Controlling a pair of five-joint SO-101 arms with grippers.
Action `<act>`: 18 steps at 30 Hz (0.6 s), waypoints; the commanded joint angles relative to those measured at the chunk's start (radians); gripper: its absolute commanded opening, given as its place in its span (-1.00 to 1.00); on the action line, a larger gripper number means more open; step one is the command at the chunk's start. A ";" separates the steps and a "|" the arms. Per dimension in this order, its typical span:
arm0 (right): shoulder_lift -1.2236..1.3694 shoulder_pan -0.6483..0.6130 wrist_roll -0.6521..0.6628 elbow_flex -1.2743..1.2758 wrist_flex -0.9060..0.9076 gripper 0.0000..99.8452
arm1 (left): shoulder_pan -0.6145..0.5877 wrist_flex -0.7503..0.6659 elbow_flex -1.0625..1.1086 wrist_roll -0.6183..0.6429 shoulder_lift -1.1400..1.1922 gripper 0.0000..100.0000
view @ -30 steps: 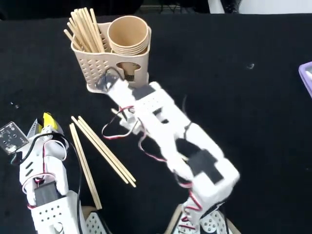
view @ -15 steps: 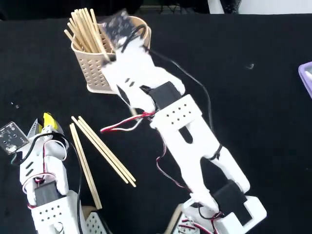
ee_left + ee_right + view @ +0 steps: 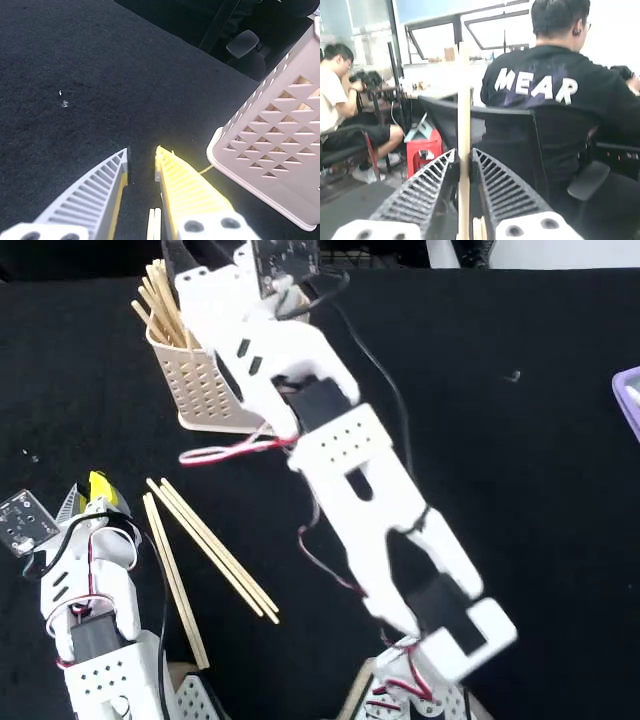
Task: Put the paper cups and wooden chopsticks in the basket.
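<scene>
My right gripper is shut on one wooden chopstick, which stands upright between its fingers. In the high view the right arm stretches across the beige basket, its wrist raised above the basket's far rim. A bundle of chopsticks stands in the basket's left compartment. The paper cups are hidden behind the arm. Several loose chopsticks lie on the black table in front of the basket. My left gripper rests low beside them, open and holding nothing, with the basket close by.
The black cloth-covered table is bare to the right of the right arm. A purple container's edge shows at the far right. Behind the table, people sit on chairs in the room.
The right arm rose from the table in front of the basket and swung up over it, carrying the chopstick. The left arm has stayed still.
</scene>
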 commanded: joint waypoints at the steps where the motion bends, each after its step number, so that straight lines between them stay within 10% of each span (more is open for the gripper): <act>1: 0.114 0.015 -0.008 -0.216 -0.028 -0.98 | 0.007 -0.017 0.024 -0.008 -0.009 -0.79; 18: 0.246 0.026 -0.009 -0.533 0.446 -0.64 | 0.008 -0.017 0.024 -0.008 -0.011 -0.79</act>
